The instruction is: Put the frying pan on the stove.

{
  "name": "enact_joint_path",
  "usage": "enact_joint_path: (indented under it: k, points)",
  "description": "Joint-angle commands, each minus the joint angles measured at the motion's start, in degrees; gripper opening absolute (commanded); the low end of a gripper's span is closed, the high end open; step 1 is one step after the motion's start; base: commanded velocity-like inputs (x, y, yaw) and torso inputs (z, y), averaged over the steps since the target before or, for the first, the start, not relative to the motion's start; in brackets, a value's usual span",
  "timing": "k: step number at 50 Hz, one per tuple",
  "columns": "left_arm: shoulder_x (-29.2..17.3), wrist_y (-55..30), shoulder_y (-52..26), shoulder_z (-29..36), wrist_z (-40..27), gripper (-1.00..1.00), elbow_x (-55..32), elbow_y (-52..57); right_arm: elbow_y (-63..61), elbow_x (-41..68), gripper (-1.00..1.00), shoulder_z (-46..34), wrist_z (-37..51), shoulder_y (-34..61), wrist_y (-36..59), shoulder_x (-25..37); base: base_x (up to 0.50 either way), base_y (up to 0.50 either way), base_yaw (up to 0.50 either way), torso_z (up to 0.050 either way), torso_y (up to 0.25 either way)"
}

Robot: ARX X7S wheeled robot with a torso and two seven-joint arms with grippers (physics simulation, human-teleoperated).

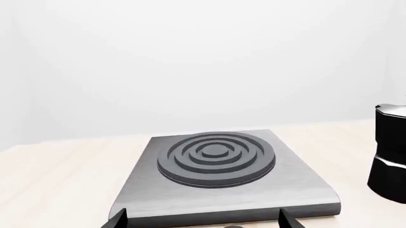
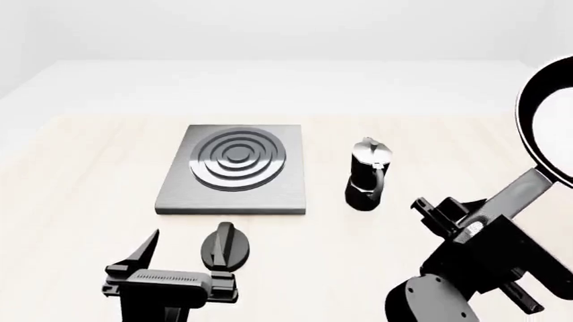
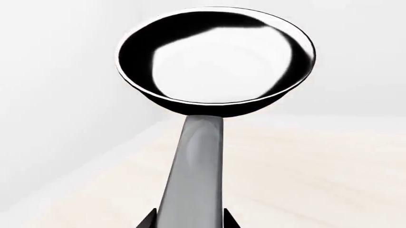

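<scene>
The frying pan is glossy black with a long handle. My right gripper is shut on the handle and holds the pan up in the air, tilted, at the head view's right edge. The stove, a flat grey hotplate with raised rings, lies on the table to the left of the pan. In the left wrist view the stove is straight ahead. My left gripper is open and empty, just short of the stove's front edge; in the head view it is at the lower left.
A black-and-silver moka pot stands upright just right of the stove, between it and my right arm; it also shows in the left wrist view. A small black knob lies in front of the stove beside my left gripper. The table is pale wood.
</scene>
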Motion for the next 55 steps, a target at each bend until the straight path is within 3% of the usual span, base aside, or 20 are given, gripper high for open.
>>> enact_joint_path:
  k: [1, 32, 55]
  points:
    - [-0.22, -0.30, -0.14, 0.23, -0.21, 1.00, -0.07, 0.25, -3.95, 0.04, -1.00, -1.66, -3.97, 0.49, -1.01, 2.51, 0.00, 0.00, 0.00, 0.000, 0.000]
    - [-0.24, 0.63, -0.27, 0.88, -0.51, 1.00, -0.21, -1.12, -6.35, 1.11, -1.00, -6.67, -15.70, -0.50, -6.64, 7.09, 0.00, 0.00, 0.00, 0.000, 0.002]
    - [-0.52, -0.30, -1.02, 1.64, -0.86, 1.00, -0.08, -0.70, -7.83, 4.64, -1.00, -12.47, -24.31, 3.01, -2.71, 9.68, 0.00, 0.00, 0.00, 0.000, 0.002]
